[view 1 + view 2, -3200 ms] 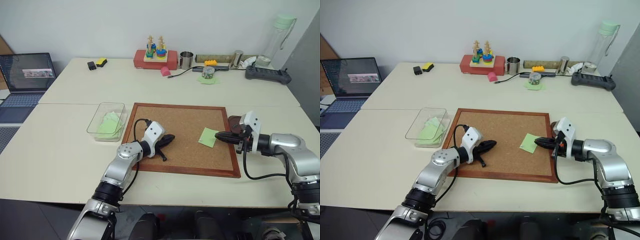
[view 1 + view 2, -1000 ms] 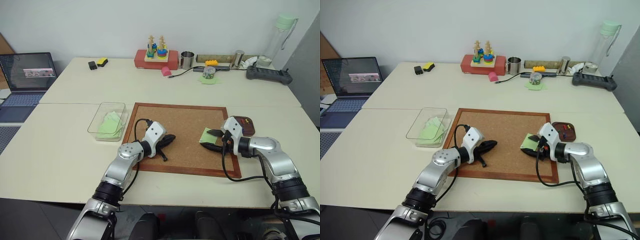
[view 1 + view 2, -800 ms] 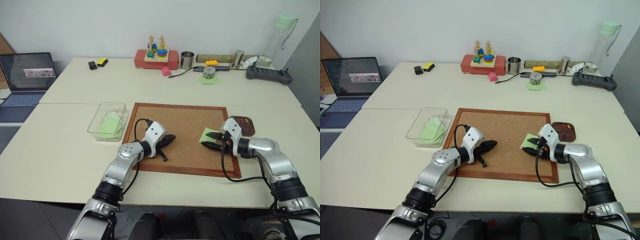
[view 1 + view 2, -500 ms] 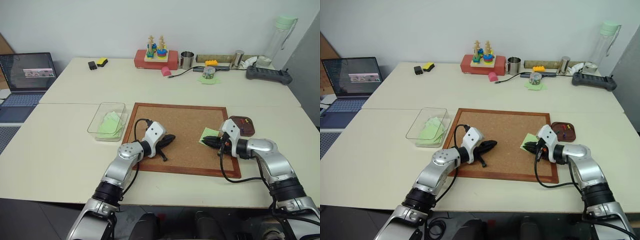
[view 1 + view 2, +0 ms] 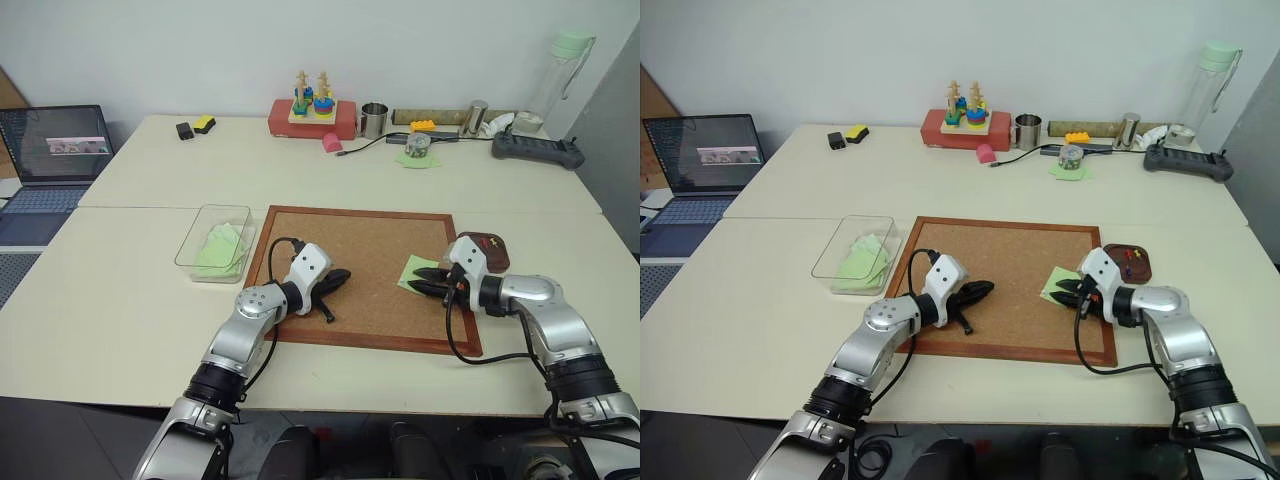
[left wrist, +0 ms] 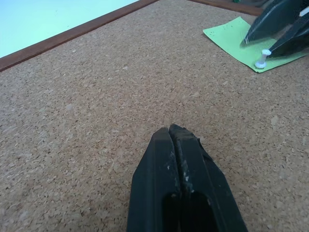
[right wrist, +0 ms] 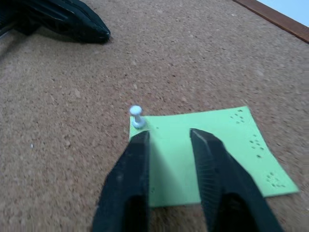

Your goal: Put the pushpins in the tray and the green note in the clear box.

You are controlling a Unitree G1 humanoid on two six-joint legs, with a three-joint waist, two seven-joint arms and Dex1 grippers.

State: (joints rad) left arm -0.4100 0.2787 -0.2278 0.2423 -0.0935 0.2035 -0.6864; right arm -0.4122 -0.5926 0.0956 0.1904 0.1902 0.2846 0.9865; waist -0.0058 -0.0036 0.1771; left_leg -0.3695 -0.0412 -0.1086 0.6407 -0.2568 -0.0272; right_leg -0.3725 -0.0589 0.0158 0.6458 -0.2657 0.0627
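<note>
The green note (image 7: 207, 145) lies flat on the right side of the cork board (image 5: 370, 250), held at one corner by a white pushpin (image 7: 136, 116) that stands upright. My right gripper (image 7: 169, 137) is low over the note, open, with nothing between its fingers; the pin stands just past one fingertip. The small brown tray (image 5: 1140, 276) sits off the board's right edge with red and blue pushpins (image 5: 1129, 259) in it. The clear box (image 5: 225, 208) stands left of the board with green notes inside. My left gripper (image 6: 176, 130) rests shut and empty on the board.
A laptop (image 5: 55, 150) stands open at the far left. Along the table's back are a red toy stand (image 5: 310, 115), a pink block (image 5: 330, 143), a metal cup (image 5: 373, 120), a black device (image 5: 535, 148) and a tall bottle (image 5: 565, 70).
My right gripper came left from beside the tray onto the note, shut there, and stands open again. The white pin still stands in the note. The left arm has not moved.
</note>
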